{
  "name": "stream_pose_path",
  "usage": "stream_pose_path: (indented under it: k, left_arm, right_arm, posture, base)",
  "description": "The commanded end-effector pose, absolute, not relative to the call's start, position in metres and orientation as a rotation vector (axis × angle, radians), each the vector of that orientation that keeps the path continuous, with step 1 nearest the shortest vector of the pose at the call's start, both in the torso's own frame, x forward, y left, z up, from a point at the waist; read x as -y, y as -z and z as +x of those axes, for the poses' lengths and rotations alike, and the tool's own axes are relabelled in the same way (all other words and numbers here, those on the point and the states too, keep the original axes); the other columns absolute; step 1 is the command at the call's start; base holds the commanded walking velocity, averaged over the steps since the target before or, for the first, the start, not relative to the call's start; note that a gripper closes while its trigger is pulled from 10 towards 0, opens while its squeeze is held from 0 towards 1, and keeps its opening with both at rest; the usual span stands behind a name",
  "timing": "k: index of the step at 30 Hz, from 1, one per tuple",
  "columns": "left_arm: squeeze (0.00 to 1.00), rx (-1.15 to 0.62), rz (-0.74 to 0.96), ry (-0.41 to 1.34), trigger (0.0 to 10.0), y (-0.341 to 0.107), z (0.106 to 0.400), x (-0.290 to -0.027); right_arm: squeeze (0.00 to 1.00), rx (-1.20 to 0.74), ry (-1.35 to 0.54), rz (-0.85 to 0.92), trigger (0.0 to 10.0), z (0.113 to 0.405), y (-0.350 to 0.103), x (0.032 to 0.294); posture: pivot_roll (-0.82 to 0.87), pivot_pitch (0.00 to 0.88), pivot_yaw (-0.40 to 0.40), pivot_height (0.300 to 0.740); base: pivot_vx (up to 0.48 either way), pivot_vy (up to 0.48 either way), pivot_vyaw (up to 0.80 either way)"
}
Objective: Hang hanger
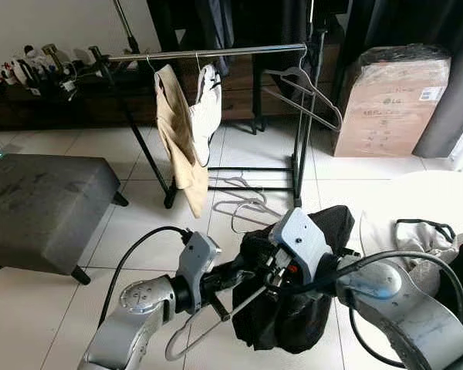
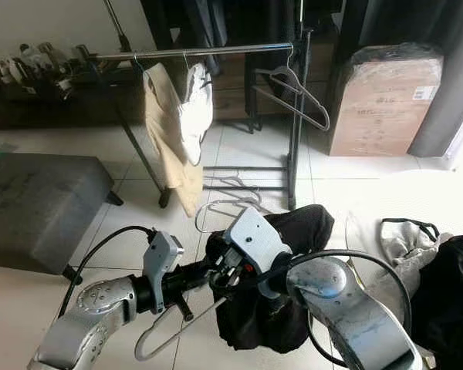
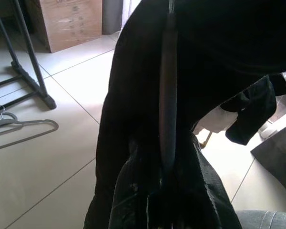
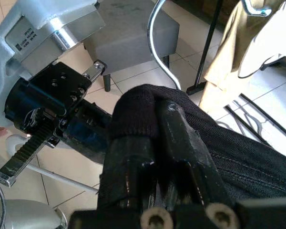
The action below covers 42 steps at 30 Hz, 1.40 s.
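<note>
A black garment [image 1: 293, 312] hangs in front of me between both grippers, draped on a silver wire hanger [image 1: 191, 341] whose curved end loops below my left arm. My left gripper [image 1: 243, 274] is shut on the hanger, with black cloth bunched around its fingers [image 3: 128, 191]. From the other side my right gripper [image 4: 152, 129] is shut on a thick knit fold of the garment [image 4: 133, 109]. The rack's rail [image 1: 208, 52] stands beyond, higher than both grippers. A beige garment [image 1: 177, 131] and a white one [image 1: 207, 108] hang on it.
An empty grey hanger [image 1: 305, 92] hangs at the rail's right end. Loose hangers [image 1: 247, 202] lie on the tiles under the rack. A grey ottoman [image 1: 42, 208] stands to the left, a cardboard box [image 1: 390, 100] at the back right, and a clothes pile [image 1: 424, 239] on the right.
</note>
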State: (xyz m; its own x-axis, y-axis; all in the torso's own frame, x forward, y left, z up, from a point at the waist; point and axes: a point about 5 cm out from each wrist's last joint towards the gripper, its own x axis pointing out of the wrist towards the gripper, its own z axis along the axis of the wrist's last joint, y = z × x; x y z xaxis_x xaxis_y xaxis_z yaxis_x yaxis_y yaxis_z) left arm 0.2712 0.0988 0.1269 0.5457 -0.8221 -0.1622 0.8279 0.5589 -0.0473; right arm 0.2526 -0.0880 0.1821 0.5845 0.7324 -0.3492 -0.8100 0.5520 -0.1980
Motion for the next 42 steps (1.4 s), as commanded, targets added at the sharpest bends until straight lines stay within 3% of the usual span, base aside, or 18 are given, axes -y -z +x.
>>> stream_pose_path:
  k: [1, 8, 17, 32, 42]
  left_arm:
    - [0.0, -0.084, 0.035, 0.975, 10.0, -0.143, 0.274, -0.094]
    - [0.0, -0.069, 0.022, 0.966, 10.0, -0.144, 0.274, -0.09]
    - [0.0, -0.055, 0.014, 0.946, 10.0, -0.145, 0.275, -0.09]
    - [0.0, -0.023, 0.018, 0.894, 10.0, -0.146, 0.281, -0.088]
    - [0.0, 0.007, 0.0, 0.876, 10.0, -0.149, 0.281, -0.089]
  right_arm:
    - [0.0, -0.262, -0.97, -0.338, 10.0, 0.249, -0.173, 0.073]
    - [0.0, -0.301, -0.701, -0.155, 10.0, 0.275, -0.175, 0.081]
    - [0.0, -0.339, -0.738, 0.066, 10.0, 0.263, -0.176, 0.069]
    - [0.0, -0.351, -0.877, 0.062, 10.0, 0.237, -0.185, 0.054]
    - [0.0, -0.394, -0.691, 0.06, 10.0, 0.253, -0.174, 0.07]
  posture:
    - [-0.11, 0.146, 0.091, 0.74]
    - [-0.11, 0.149, 0.086, 0.74]
    - [-0.11, 0.155, 0.081, 0.74]
    - [-0.12, 0.162, 0.078, 0.74]
    - [-0.12, 0.159, 0.077, 0.74]
  base:
    - [0.0, 0.0, 0.0]
    - [0.0, 0.0, 0.0]
    - [0.0, 0.0, 0.0]
    - [0.0, 0.0, 0.0]
    - [0.0, 0.0, 0.0]
